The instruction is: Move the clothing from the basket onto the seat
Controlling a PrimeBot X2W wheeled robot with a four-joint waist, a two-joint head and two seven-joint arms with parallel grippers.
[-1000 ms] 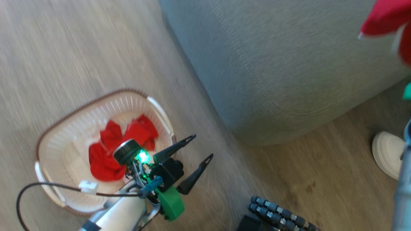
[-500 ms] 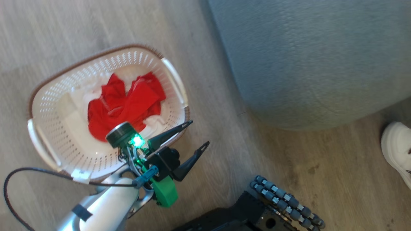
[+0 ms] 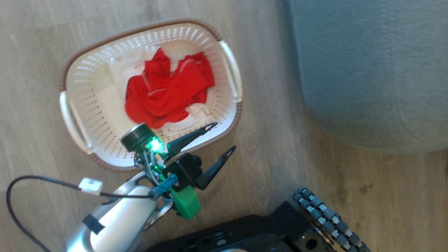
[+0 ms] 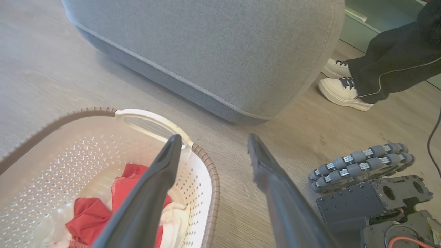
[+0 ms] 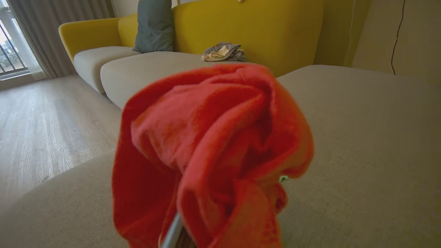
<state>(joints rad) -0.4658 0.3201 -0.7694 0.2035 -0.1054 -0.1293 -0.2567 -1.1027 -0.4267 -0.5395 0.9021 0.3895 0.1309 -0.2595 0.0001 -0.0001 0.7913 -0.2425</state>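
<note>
Basket (image 3: 82, 82): on the floor, upright, mouth up. In the head view its long axis runs handle to handle, almost across the picture, with the end toward the seat (image 3: 371, 70) a little higher. That handle end faces the seat's side; bare floor lies between them, so they do not touch.

Clothing (image 3: 168, 92): a crumpled red heap with white showing beneath, lying on the basket's floor in the half nearer the seat. The heap is longer than it is wide, and its length follows roughly the basket's long axis. The basket's far half shows bare floor and wall.

Left gripper (image 3: 223, 137): fingers spread as wide as I have seen them, nothing between them. It hangs at the basket's rim, at the corner nearer the seat. From the left wrist view one finger lies across the basket's inside above the heap, while the other is over the floor outside the rim. I see no contact with cloth or plastic.

Right gripper (image 5: 172, 232): clamped down on a held garment (image 5: 213, 144), a bunched red bundle that drapes over both fingers and hides their tips; only a pale sliver shows under the cloth. The bundle is well away from the basket, up over the seat's broad top. I cannot tell whether it touches the cushion.
</note>
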